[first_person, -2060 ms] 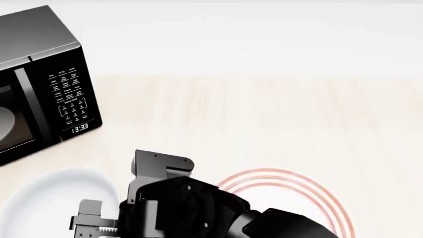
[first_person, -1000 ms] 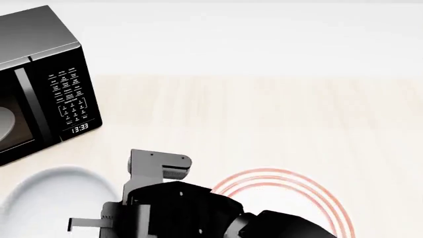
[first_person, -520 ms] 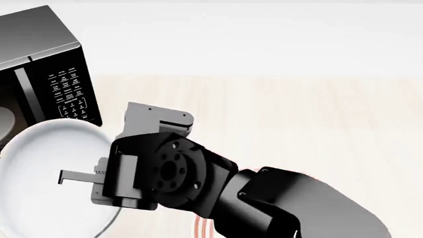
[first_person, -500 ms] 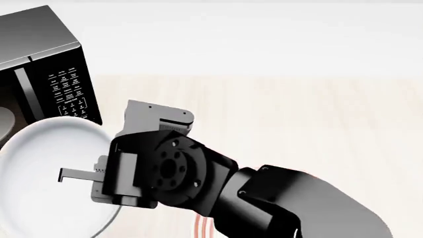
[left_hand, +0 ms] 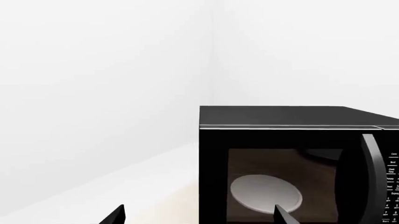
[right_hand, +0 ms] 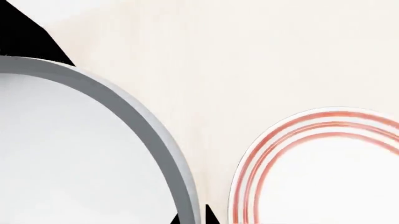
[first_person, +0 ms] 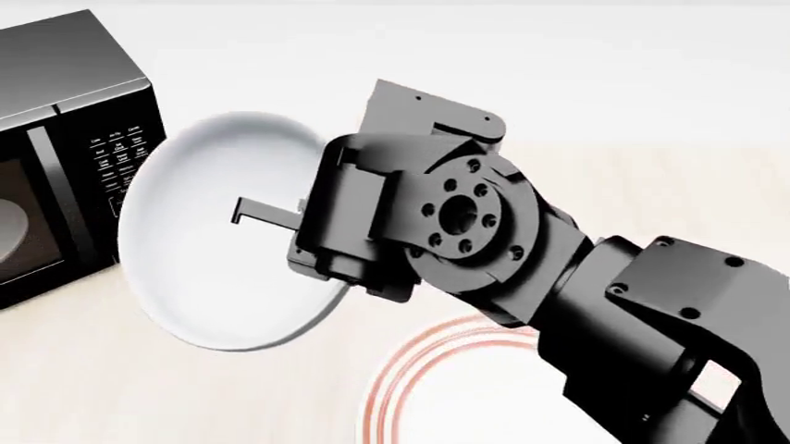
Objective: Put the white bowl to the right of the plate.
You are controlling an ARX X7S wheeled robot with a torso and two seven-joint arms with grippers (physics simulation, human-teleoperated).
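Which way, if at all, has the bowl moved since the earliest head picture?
Yes. The bowl, gripped at its rim by the right gripper, has risen off the table and shifted right, now overlapping the microwave and nearer the plate.

1 white bowl (first_person: 210, 268), 1 red-ringed plate (first_person: 457, 388), 1 black microwave (first_person: 62, 166), 1 glass disc (left_hand: 266, 192) inside it.
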